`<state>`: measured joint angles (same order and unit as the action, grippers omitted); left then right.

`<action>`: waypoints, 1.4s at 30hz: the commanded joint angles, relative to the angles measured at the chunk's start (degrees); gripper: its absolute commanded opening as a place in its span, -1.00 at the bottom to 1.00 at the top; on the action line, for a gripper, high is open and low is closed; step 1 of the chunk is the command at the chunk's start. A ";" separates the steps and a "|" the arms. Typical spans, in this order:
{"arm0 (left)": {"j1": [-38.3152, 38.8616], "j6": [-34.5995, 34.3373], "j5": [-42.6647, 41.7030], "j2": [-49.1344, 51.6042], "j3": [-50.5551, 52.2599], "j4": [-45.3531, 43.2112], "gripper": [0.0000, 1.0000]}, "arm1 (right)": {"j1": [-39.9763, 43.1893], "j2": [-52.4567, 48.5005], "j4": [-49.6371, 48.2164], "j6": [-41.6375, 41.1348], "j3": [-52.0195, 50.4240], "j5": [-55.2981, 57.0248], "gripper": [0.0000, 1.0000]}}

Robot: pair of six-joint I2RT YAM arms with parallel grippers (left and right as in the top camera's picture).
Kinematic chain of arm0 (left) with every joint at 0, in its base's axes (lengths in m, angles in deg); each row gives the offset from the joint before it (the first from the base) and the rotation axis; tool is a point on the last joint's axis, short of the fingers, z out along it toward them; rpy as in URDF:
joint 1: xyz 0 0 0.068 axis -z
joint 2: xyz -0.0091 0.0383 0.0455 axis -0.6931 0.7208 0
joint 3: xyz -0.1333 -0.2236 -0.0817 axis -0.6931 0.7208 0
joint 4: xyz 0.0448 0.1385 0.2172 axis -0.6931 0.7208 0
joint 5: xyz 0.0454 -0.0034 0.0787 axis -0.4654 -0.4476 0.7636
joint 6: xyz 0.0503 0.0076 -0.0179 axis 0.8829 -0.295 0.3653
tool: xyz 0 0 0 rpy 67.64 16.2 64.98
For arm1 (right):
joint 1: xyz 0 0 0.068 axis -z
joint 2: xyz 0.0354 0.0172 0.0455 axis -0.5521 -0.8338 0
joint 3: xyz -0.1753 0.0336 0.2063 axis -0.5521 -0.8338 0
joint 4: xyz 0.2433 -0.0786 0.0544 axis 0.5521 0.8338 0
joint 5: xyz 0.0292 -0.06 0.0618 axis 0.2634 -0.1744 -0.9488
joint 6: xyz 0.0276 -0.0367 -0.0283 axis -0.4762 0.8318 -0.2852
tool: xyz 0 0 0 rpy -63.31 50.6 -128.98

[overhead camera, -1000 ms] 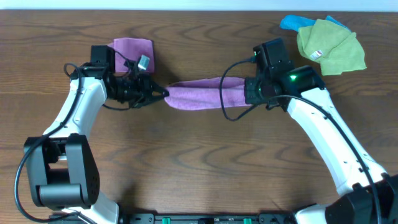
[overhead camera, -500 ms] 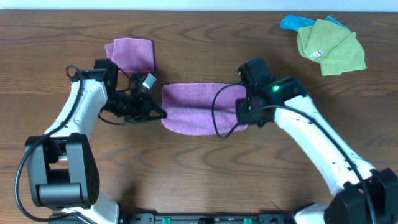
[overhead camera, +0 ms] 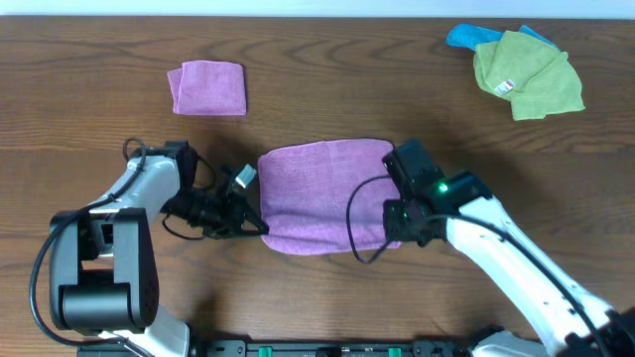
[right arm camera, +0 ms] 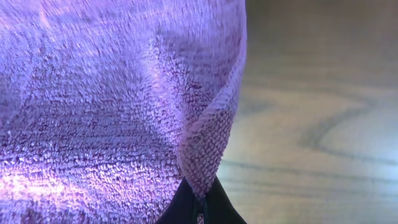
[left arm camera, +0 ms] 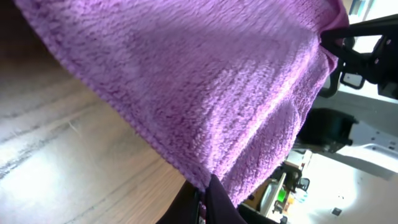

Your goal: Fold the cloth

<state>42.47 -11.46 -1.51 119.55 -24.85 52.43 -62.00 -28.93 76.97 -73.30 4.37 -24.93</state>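
The violet-purple cloth point(overhead camera: 319, 193) lies spread in the middle of the table, its far edge on the wood and its near corners pinched. My left gripper point(overhead camera: 260, 224) is shut on the cloth's near left corner; the left wrist view shows the cloth point(left arm camera: 205, 93) running from the jaws point(left arm camera: 204, 198). My right gripper point(overhead camera: 389, 238) is shut on the near right corner; the right wrist view shows the cloth point(right arm camera: 106, 99) on the left and bare wood on the right. No white tag shows on the violet-purple cloth.
A pinker purple folded square point(overhead camera: 207, 87) lies at the back left. A lime-green cloth point(overhead camera: 526, 72) lies over a blue one point(overhead camera: 466, 37) at the back right. The table's front edge is just below both arms.
Both grippers have pulled the cloth toward the front of the table, stretching it from a narrow strip into a wide flat sheet. Both arms have moved nearer the front edge.
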 commanded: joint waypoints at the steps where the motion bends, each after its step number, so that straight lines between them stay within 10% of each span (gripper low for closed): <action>1: -0.44 2.29 0.66 -0.39 2.93 -1.31 -0.88 | -1.25 1.90 -0.68 -3.32 -3.50 0.26 -0.97; 15: -0.46 -1.09 -9.05 -0.39 5.01 -5.57 -0.88 | -5.14 2.45 -8.52 -5.84 -5.29 2.71 -0.97; 42: -0.44 -37.22 -1.73 -0.42 0.11 -41.24 -0.88 | 0.00 -2.71 -31.36 1.60 -5.31 14.03 -0.89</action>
<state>42.36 -43.89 -5.64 119.53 -23.86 12.56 -63.01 -30.09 46.41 -74.22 -0.81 -12.43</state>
